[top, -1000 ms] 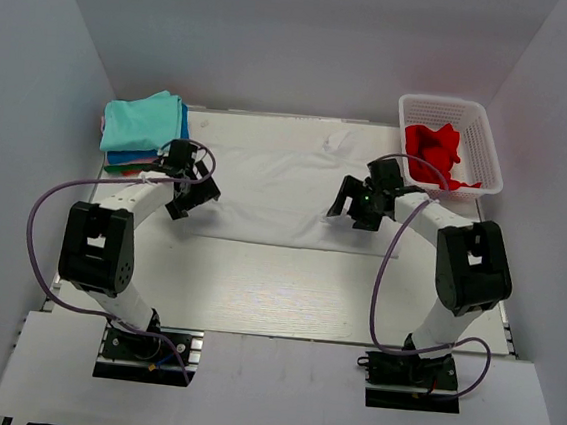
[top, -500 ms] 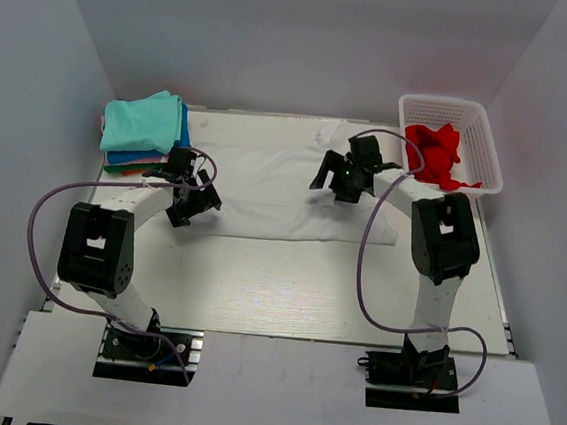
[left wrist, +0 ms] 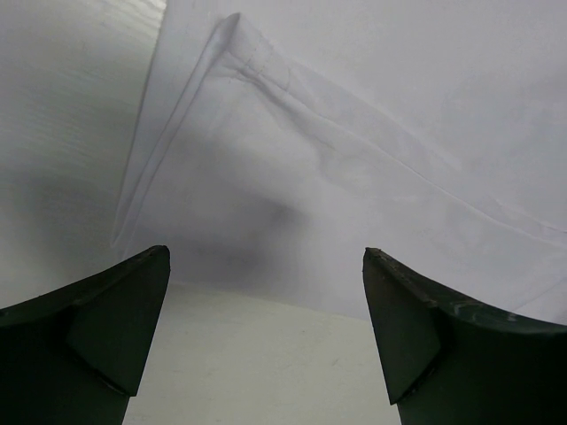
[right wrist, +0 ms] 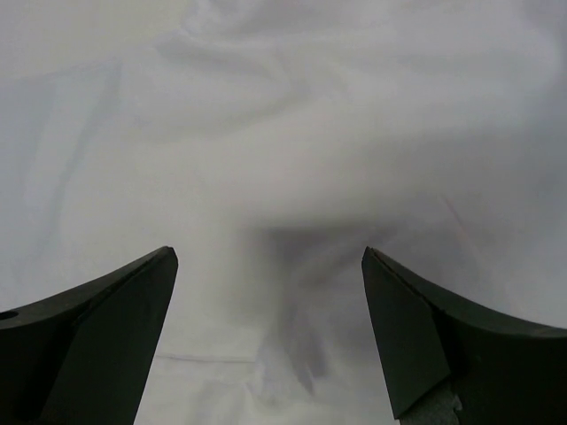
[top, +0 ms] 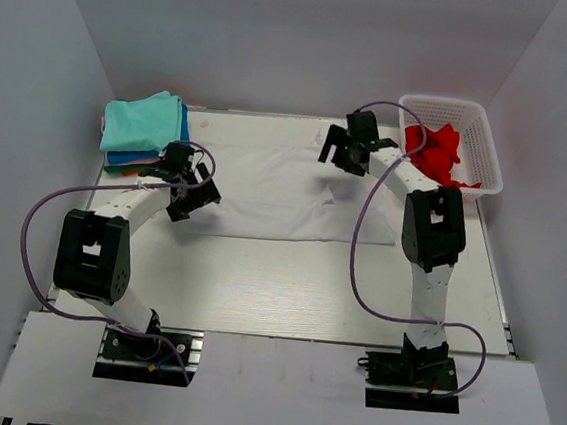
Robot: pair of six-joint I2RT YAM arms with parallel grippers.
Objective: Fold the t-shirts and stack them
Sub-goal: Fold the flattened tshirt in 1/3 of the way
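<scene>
Top external view: we are seeing the right gripper (top: 339, 154) reaching farther back than a second ago. It is now hanging over the far edge of the large white cloth t-shirt (top: 266, 186), which is lying spread across the middle of the white table (top: 286, 293). The left gripper (top: 192, 200) is hovering at the shirt's left edge, hardly shifted. Bare table is lying open along the whole near side, in front of the shirt's near hem. We are counting one stack of folded t-shirts (top: 141, 127) at the back left, teal on top with blue, pink and green beneath. One red cloth t-shirt (top: 432, 152) is lying bunched in the single white plastic lattice basket (top: 445, 101) at the back right.

Left wrist view: the left gripper (left wrist: 266, 266) is standing wide open, gripping nothing, above the white t-shirt's (left wrist: 354, 133) seamed edge, with bare table (left wrist: 62, 133) to the left.

Right wrist view: the right gripper (right wrist: 266, 266) is gaping wide too, holding nothing, over rumpled white cloth (right wrist: 310, 115).
</scene>
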